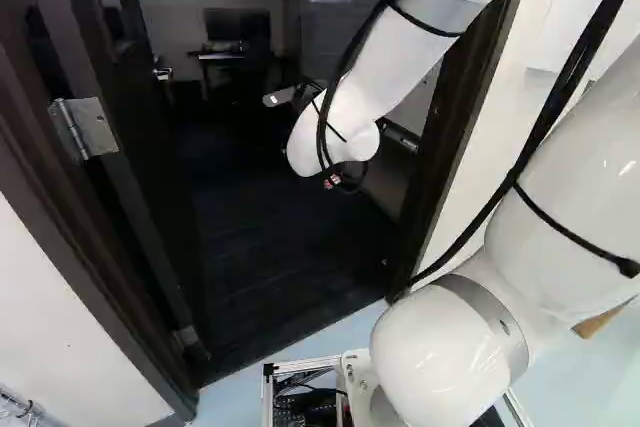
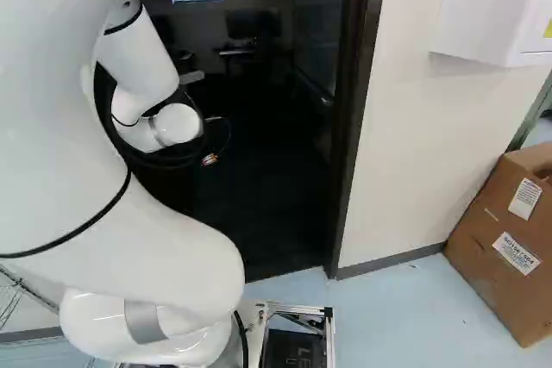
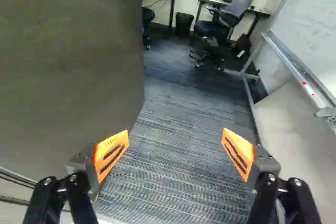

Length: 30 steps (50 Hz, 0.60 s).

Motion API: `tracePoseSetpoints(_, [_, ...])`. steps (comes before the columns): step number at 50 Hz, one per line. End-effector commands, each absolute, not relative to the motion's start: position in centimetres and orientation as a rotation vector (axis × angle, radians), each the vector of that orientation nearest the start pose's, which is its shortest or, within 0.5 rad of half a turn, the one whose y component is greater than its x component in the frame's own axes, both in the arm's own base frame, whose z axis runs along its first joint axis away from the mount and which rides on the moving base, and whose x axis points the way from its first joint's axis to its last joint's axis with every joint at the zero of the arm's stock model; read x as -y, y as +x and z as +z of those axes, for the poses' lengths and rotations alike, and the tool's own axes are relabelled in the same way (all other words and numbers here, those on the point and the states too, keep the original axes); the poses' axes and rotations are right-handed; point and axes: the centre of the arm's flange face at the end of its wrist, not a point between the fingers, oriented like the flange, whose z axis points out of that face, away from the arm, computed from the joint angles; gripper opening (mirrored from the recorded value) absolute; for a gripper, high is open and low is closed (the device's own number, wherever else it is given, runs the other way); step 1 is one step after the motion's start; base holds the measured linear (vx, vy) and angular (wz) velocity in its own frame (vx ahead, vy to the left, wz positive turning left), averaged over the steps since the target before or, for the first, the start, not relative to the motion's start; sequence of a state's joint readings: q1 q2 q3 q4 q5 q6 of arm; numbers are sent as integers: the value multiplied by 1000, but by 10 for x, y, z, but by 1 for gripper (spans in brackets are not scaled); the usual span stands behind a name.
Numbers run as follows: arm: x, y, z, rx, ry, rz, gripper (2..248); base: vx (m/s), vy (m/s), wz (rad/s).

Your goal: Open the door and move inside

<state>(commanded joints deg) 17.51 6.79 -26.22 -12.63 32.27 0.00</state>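
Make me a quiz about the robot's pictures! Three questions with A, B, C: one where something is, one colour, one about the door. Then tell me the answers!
1. Where is the cardboard box?
A) on a chair
B) on the floor
C) on a shelf

2. What colour are the pads on the gripper?
A) orange
B) green
C) purple

3. How is the door?
A) shut
B) lying flat
C) open

Answers:
1 B: it stands by the wall in the right base view.
2 A: the wrist view shows both pads orange.
3 C: carpet shows past its edge.
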Motion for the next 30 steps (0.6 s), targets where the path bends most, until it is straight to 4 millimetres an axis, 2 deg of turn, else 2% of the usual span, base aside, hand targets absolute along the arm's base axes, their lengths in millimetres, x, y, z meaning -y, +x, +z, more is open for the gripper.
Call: tracePoseSetpoints(30, [-95,368,437,468,-2500,-1618,247,0,0,0])
